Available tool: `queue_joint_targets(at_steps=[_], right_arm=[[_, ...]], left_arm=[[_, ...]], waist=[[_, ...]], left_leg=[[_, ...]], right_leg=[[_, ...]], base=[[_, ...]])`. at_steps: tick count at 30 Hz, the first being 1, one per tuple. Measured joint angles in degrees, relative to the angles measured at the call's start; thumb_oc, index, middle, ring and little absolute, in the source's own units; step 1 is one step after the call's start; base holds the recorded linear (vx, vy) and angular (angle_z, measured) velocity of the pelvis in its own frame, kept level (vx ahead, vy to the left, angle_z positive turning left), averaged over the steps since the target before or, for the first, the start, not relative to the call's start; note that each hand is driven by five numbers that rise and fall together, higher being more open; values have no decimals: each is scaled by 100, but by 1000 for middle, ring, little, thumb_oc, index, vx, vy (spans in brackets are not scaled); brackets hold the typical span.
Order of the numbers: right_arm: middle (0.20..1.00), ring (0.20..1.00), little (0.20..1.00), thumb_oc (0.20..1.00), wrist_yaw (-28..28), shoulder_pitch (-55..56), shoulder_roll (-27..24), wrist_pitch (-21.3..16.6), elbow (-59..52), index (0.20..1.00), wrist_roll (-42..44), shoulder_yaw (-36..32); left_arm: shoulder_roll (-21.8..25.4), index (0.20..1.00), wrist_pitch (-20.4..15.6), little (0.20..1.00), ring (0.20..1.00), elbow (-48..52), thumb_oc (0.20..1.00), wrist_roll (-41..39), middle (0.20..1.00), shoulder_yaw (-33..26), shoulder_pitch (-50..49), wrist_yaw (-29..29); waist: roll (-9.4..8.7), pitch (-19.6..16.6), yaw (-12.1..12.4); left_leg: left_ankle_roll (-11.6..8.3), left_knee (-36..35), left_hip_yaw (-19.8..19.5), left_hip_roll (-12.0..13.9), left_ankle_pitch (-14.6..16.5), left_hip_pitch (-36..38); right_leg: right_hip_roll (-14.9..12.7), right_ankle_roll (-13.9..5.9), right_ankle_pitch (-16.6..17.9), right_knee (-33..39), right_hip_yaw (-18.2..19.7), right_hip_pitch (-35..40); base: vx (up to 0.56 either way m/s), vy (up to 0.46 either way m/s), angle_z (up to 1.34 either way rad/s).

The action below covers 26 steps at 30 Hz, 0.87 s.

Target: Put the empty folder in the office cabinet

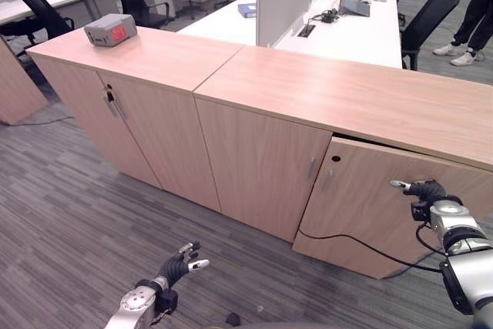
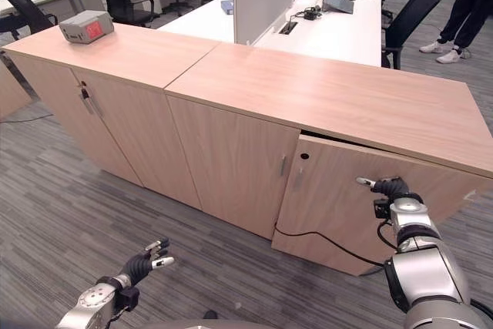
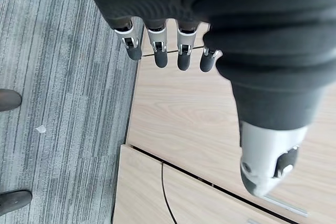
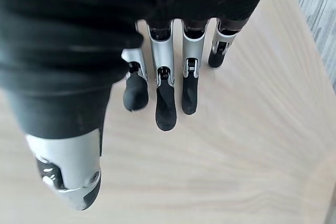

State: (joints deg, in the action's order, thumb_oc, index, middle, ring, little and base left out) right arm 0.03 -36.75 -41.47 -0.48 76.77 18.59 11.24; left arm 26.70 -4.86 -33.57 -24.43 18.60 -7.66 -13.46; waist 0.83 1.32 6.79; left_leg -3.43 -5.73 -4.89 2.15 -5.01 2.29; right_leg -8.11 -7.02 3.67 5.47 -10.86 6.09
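Wood-grain cabinet door (image 1: 370, 206) lower right of frame, ajar; right hand (image 1: 424, 189) against its face, fingers straight, holding nothing; left hand (image 1: 179, 264) low at bottom centre, open, idle; folder not visible; right hand nearer door.

Both eye views looked down from the head, sharing the cabinet (image 1: 308, 113) at mid-frame; the right wrist view faced its wood from very close
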Motion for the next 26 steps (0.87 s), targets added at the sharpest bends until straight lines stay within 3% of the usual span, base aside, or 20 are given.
queue_joint_targets(at_steps=[4,10,12,17,21,26], right_arm=[[1000,1000,1000,1000,-1,0,-87,-2,21,1000,0,1],[1000,1000,1000,1000,-48,170,-3,-76,-157,1000,69,-95],[1000,1000,1000,1000,-117,857,433,-340,-943,1000,288,-434],[1000,1000,1000,1000,-67,2725,1541,-467,-2329,1000,264,-526],[1000,1000,1000,1000,84,4084,2145,-408,-2440,1000,2,-420],[1000,1000,1000,1000,235,4244,2358,-392,-1706,1000,-225,-249]], left_arm=[[-22,1000,13,1000,1000,1,1000,5,1000,171,-108,-10],[-221,1000,20,1000,1000,-14,1000,12,1000,159,-147,13],[-243,1000,21,1000,1000,-117,1000,12,1000,140,-176,70],[-600,1000,15,1000,1000,-264,1000,22,1000,-357,-255,181],[-840,1000,-1,1000,1000,-532,1000,126,1000,-625,-282,221],[-982,1000,-29,1000,1000,-1068,1000,257,1000,-634,-128,322]], waist=[[180,-122,-4],[274,-182,-75],[237,-195,-142],[266,-180,-456],[262,-166,-779],[247,-149,-937]], left_leg=[[-26,0,-58,21,-20,-8],[-26,1,-36,26,-19,-8],[-32,0,65,60,0,-14],[-40,-1,376,135,23,32],[-77,-1,604,213,97,143],[-139,-2,778,272,190,257]], right_leg=[[23,5,-4,0,-78,0],[25,15,-11,0,-55,-42],[58,32,-14,-1,62,-89],[110,52,-10,-1,321,-200],[171,81,12,-1,528,-211],[226,51,-10,-1,700,-224]], base=[[1,-58,9],[1,-2,-1],[13,-10,-25],[10,-12,-32],[19,0,-30],[-12,22,-19]])
